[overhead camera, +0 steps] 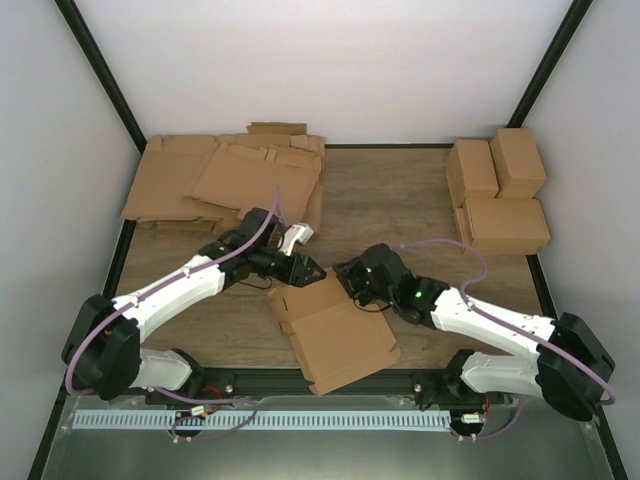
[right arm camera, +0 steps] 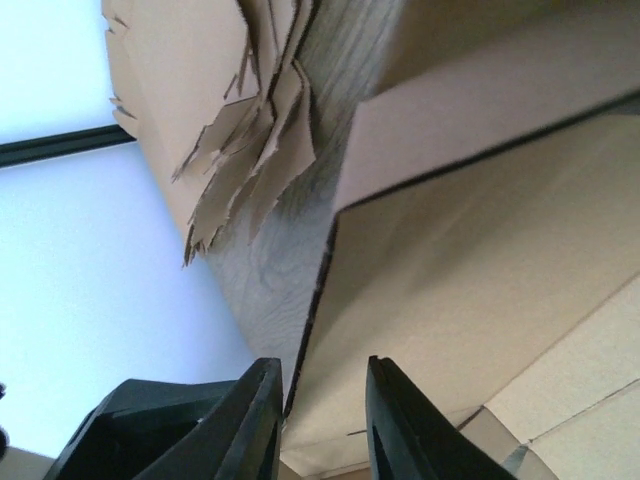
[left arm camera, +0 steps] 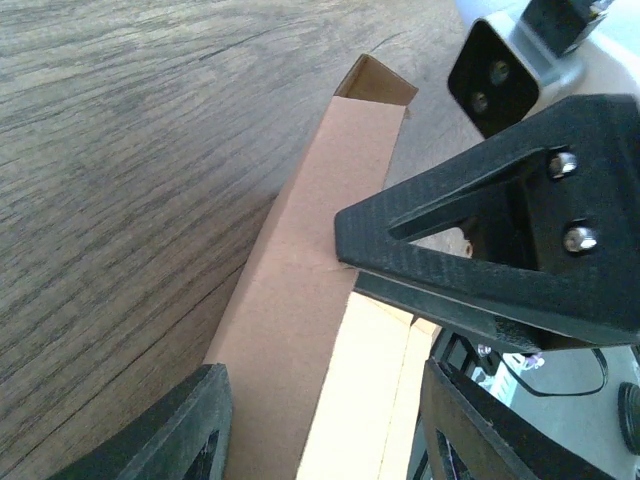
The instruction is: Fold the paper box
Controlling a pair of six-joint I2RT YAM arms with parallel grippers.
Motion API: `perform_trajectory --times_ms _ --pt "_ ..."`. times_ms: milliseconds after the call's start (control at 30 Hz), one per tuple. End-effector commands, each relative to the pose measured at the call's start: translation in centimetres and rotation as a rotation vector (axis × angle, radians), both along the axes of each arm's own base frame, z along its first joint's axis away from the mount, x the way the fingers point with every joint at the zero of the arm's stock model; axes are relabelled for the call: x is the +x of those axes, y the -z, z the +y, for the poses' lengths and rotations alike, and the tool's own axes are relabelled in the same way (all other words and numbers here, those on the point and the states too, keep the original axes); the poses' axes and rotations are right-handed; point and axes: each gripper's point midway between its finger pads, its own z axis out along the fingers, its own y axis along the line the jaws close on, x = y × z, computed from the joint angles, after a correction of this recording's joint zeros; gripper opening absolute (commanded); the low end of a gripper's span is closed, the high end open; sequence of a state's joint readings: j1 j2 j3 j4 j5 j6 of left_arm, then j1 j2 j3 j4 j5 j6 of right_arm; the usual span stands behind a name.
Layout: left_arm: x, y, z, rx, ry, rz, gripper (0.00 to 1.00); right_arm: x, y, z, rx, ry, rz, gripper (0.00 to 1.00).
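Observation:
The paper box (overhead camera: 335, 330) lies near the table's front middle as a partly folded brown sheet with one long panel raised at its far edge. My left gripper (overhead camera: 308, 272) reaches that raised panel from the left. In the left wrist view the panel (left arm camera: 300, 260) stands between the wide-apart fingers of the open left gripper (left arm camera: 322, 375), nearer the left one. My right gripper (overhead camera: 347, 280) comes from the right. Its fingers (right arm camera: 255, 420) stand narrowly apart around the panel's thin edge (right arm camera: 320, 300), a gap still showing in the right gripper (right arm camera: 322, 368).
A pile of flat notched cardboard sheets (overhead camera: 220, 180) fills the back left corner. Three folded brown boxes (overhead camera: 497, 190) stand at the back right. A black frame rims the wooden table (overhead camera: 400, 200). The right gripper's black finger (left arm camera: 480, 240) hangs close above the panel.

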State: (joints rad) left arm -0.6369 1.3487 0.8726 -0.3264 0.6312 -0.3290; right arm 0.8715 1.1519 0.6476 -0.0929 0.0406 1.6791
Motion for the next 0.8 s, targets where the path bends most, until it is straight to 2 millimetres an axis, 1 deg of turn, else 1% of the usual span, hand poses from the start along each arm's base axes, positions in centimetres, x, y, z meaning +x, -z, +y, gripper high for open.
perform_trajectory --times_ms 0,67,167,267,367,433,533,667,733,767 --pt "-0.2 -0.6 -0.2 -0.007 0.012 -0.031 0.55 0.1 0.0 -0.1 0.051 0.000 -0.001 0.22" --pt "-0.3 -0.8 -0.2 -0.011 0.013 -0.032 0.56 0.0 0.3 -0.4 0.060 -0.002 -0.002 0.17" --pt "-0.3 -1.1 -0.2 -0.015 0.013 -0.037 0.60 -0.3 0.7 -0.7 0.093 -0.008 -0.026 0.06" --pt "0.2 -1.3 0.1 0.007 -0.016 -0.054 0.69 -0.8 0.8 -0.8 0.133 -0.050 -0.093 0.03" --pt "0.6 -1.3 0.3 0.027 -0.027 -0.066 0.73 -1.2 0.9 -0.8 0.122 -0.091 -0.133 0.02" --pt "0.6 -1.0 0.3 0.041 -0.017 -0.066 0.74 -1.5 1.1 -0.8 0.111 -0.119 -0.153 0.01" --pt "0.7 0.0 0.6 0.105 -0.001 -0.067 0.74 -1.9 1.0 -0.8 0.124 -0.147 -0.183 0.01" --pt "0.1 0.8 0.6 0.158 0.060 -0.060 0.76 -2.2 1.0 -0.8 0.103 -0.183 -0.233 0.01" --pt "-0.2 1.4 0.4 0.189 0.089 -0.050 0.74 -2.4 1.1 -0.8 0.094 -0.201 -0.253 0.01" --pt "-0.4 1.6 0.3 0.199 0.101 -0.049 0.71 -2.5 1.1 -0.9 0.092 -0.209 -0.262 0.01"
